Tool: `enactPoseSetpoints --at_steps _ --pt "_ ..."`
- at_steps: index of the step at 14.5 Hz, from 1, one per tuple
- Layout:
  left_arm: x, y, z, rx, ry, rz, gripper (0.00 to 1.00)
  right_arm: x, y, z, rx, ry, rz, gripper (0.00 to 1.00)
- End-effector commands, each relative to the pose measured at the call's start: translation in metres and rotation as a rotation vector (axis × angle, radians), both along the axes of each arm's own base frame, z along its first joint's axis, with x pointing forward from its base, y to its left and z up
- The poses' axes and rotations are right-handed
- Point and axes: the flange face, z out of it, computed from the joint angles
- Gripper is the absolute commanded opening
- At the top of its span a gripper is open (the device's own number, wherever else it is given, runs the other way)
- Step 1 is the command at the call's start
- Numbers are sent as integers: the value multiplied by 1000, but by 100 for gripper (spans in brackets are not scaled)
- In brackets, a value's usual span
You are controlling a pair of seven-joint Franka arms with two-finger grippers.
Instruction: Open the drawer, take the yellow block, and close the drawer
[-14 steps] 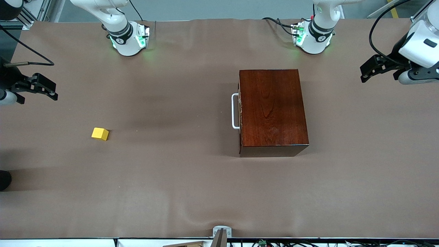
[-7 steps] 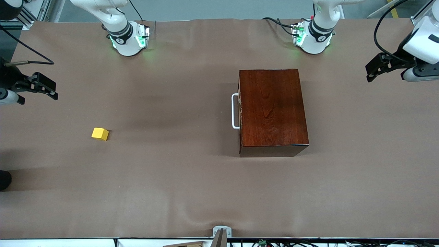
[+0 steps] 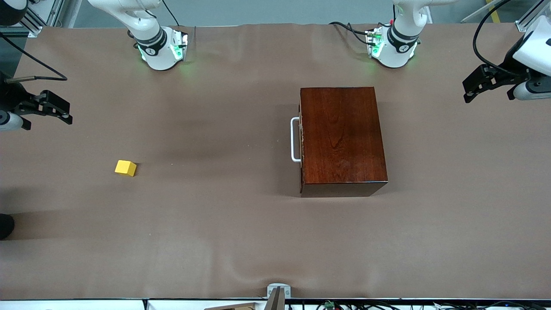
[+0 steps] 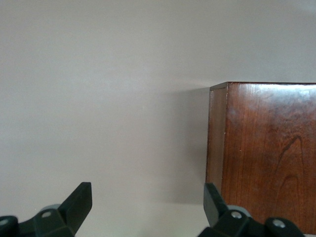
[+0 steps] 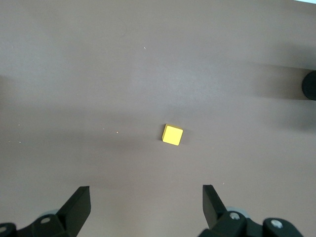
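The dark reddish-brown wooden box (image 3: 342, 137) stands on the table toward the left arm's end. Its drawer is shut; only the white bar handle (image 3: 295, 140) shows, facing the right arm's end. The yellow block (image 3: 125, 168) lies on the bare table toward the right arm's end and shows in the right wrist view (image 5: 173, 135). My left gripper (image 3: 472, 88) is open and empty, up in the air at the left arm's end of the table; the box shows in its wrist view (image 4: 266, 153). My right gripper (image 3: 58, 113) is open and empty over the right arm's end.
The brown table cover (image 3: 224, 215) has slight wrinkles near the front edge. A small grey bracket (image 3: 278, 292) sits at the front edge. The arm bases (image 3: 161, 49) stand along the table's edge farthest from the camera.
My left gripper has drawn away from the box toward the left arm's end and risen a little. The right gripper, the block and the box have not moved.
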Motion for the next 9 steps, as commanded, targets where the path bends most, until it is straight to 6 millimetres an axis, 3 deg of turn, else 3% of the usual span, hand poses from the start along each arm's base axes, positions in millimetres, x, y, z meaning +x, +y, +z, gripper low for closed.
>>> enactPoseSetpoints --at_steps 1,9 --pt "1 1 2 -14 5 -21 100 -5 -1 4 13 1 0 100" --pt "5 1 -3 -16 13 -6 100 -5 -1 2 30 9 -2 100"
